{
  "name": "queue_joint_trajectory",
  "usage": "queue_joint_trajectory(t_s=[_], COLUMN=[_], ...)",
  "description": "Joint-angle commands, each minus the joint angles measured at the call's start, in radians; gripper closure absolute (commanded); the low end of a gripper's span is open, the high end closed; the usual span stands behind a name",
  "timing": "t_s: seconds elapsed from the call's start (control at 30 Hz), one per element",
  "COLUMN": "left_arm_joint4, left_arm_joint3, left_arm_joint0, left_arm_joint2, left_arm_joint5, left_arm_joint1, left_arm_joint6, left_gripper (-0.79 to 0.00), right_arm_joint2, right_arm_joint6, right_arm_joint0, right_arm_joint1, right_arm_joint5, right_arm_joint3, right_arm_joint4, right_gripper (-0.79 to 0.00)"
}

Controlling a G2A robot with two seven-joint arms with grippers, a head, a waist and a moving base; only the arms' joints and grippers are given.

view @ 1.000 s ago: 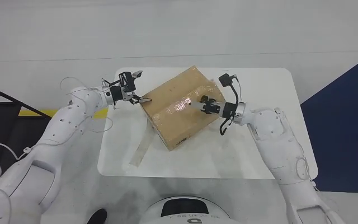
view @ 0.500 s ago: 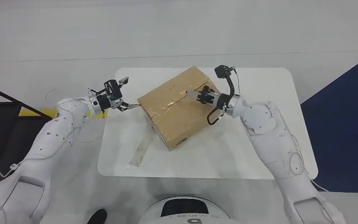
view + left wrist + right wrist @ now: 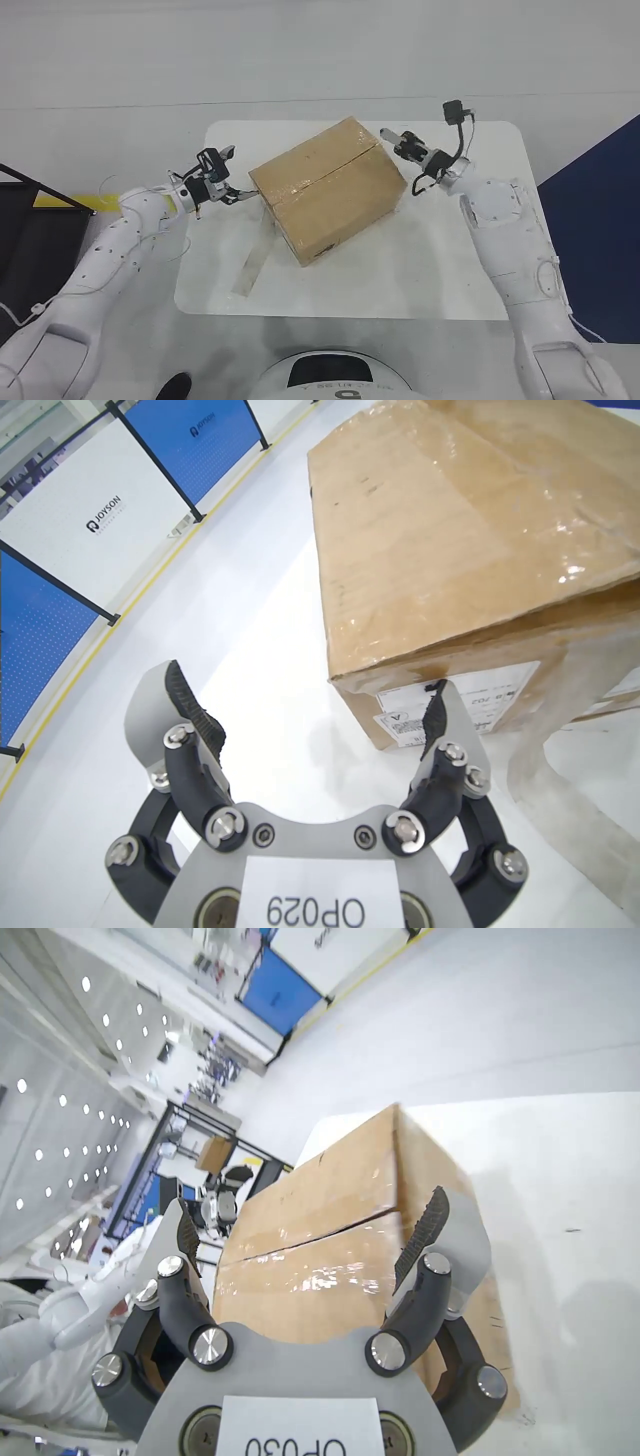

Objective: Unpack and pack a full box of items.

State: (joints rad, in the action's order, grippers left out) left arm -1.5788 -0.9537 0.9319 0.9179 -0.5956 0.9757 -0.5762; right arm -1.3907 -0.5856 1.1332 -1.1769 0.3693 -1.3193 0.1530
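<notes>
A brown cardboard box stands in the middle of the white table, its top flaps shut along a slit seam under glossy clear tape. My left gripper is open just off the box's left corner, near the label on its side, with nothing between its fingers. My right gripper is open beside the box's far right corner, level with the top face, and holds nothing.
A strip of clear tape trails from the box's front-left side across the table toward the near edge. Bare table lies to the right of the box and in front of it.
My right gripper has drawn back from over the box's seam to the far right corner. My left gripper pulled away to the left, then came back close to the box's left corner.
</notes>
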Motion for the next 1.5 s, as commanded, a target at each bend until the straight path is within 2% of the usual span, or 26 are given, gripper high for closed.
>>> queue_joint_trajectory(t_s=[0.0, 0.1, 0.23, 0.37, 0.5, 0.67, 0.93, 1.07, 1.2, 1.33, 1.47], left_arm_joint4=[0.009, 0.016, 0.022, 0.027, 0.025, 0.015, 0.009, 0.003, -0.005, -0.017, -0.024], left_arm_joint3=[0.007, 0.012, 0.013, 0.012, 0.012, -0.002, -0.015, -0.012, 0.0, 0.015, 0.011], left_arm_joint0=[-0.002, -0.01, -0.03, -0.055, -0.084, -0.117, -0.159, -0.174, -0.182, -0.171, -0.136], left_arm_joint2=[-0.002, -0.01, -0.024, -0.033, -0.043, -0.061, -0.091, -0.096, -0.089, -0.063, -0.028], left_arm_joint5=[0.001, -0.001, -0.008, -0.018, -0.036, -0.064, -0.096, -0.103, -0.099, -0.074, -0.049], left_arm_joint1=[0.004, 0.012, 0.024, 0.036, 0.046, 0.059, 0.081, 0.088, 0.088, 0.079, 0.064], left_arm_joint6=[0.017, 0.046, 0.095, 0.137, 0.177, 0.21, 0.251, 0.255, 0.248, 0.237, 0.216], left_gripper=[-0.785, -0.785, -0.785, -0.785, -0.785, -0.785, -0.785, -0.785, -0.785, -0.785, -0.785], right_arm_joint2=[-0.055, -0.079, -0.027, -0.012, -0.018, -0.047, -0.013, -0.049, -0.146, -0.202, -0.178], right_arm_joint6=[0.006, -0.017, -0.153, -0.328, -0.498, -0.641, -0.65, -0.618, -0.514, -0.378, -0.349], right_arm_joint0=[0.027, 0.033, 0.006, -0.024, -0.047, -0.035, 0.07, 0.115, 0.156, 0.235, 0.279], right_arm_joint1=[0.009, 0.019, 0.023, 0.022, 0.033, 0.05, 0.096, 0.123, 0.14, 0.141, 0.137], right_arm_joint5=[0.002, -0.041, -0.036, 0.076, 0.154, 0.224, 0.215, 0.247, 0.29, 0.362, 0.387], right_arm_joint3=[0.024, 0.065, 0.109, 0.195, 0.258, 0.291, 0.153, 0.141, 0.134, -0.021, -0.152], right_arm_joint4=[-0.016, 0.036, 0.082, -0.091, -0.171, -0.289, -0.277, -0.291, -0.347, -0.421, -0.469], right_gripper=[-0.785, -0.785, -0.785, -0.785, -0.785, -0.785, -0.785, -0.785, -0.785, -0.785, -0.785])
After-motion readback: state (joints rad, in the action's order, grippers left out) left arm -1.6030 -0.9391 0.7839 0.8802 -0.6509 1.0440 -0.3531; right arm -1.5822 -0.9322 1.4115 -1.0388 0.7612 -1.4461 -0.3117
